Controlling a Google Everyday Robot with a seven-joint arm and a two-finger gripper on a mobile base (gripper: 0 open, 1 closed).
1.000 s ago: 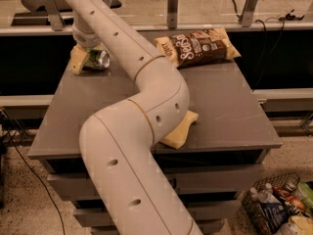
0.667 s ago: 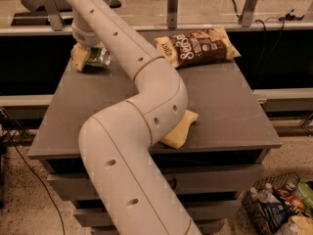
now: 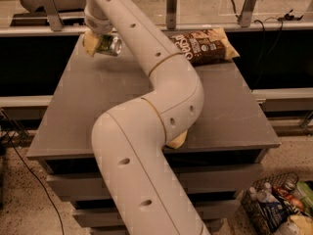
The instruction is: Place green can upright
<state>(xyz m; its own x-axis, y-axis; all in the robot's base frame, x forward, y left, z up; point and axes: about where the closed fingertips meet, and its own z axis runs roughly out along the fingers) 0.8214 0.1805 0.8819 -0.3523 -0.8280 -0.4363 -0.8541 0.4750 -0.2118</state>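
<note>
The green can (image 3: 110,45) is at the far left corner of the grey table (image 3: 230,116). It lies on its side in the air, silver end pointing right, with its shadow on the tabletop below. My gripper (image 3: 99,45) reaches down from the top of the view and is shut on the can's left part. Its yellowish fingers (image 3: 89,43) wrap the can. My white arm (image 3: 161,106) sweeps from the lower middle up across the table to the gripper.
A brown snack bag (image 3: 206,46) lies at the table's far right. A pale yellow object (image 3: 177,140) lies near the front edge, partly under my arm. A wire basket of bottles (image 3: 279,207) sits on the floor at the lower right. Metal posts (image 3: 171,6) stand behind the table.
The can was resting on the table in the gripper's fingers. Now it has risen off the surface and shifted a little to the right, still on its side.
</note>
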